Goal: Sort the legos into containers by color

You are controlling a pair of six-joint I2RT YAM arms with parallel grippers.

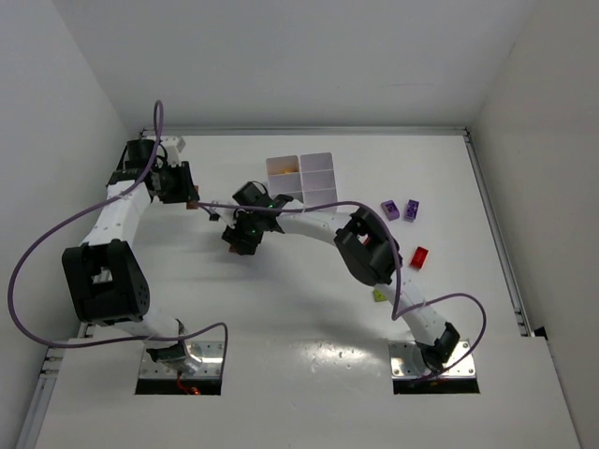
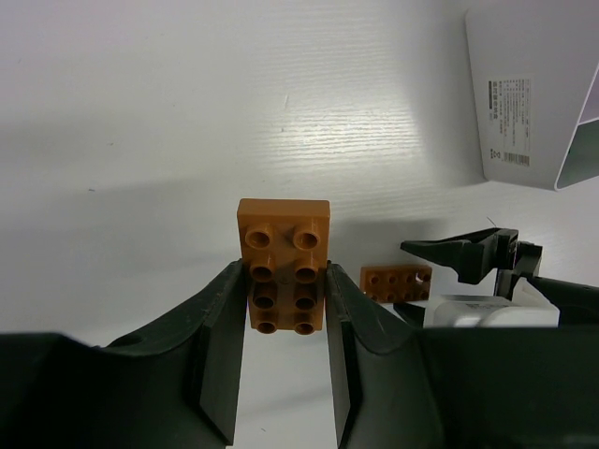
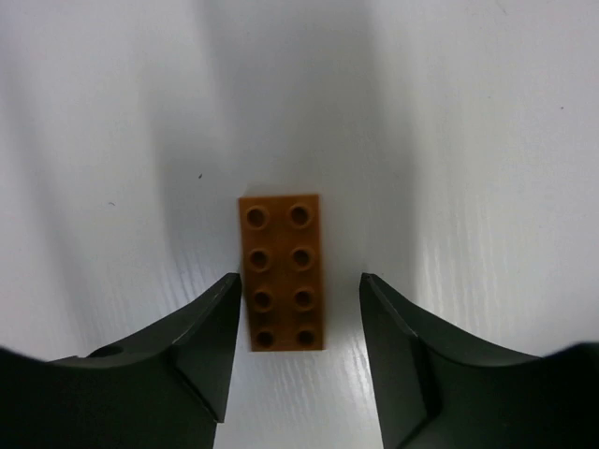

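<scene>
White worktop (image 1: 281, 374), mid-frame: left gripper (image 2: 285, 281) pinches an orange lego (image 2: 284, 238), right gripper (image 3: 299, 285) sits spread around a second orange lego (image 3: 281, 234).

Orange brick (image 2: 284, 267) tight between left jaws; second orange brick (image 3: 283, 271) studs-up on table (image 3: 468, 140).

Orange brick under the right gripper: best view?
Right wrist: the orange brick lies centered between the open fingers of the right gripper, all eight studs visible. Left wrist shows it small, off to the side. Top external: the gripper hides it.
</scene>
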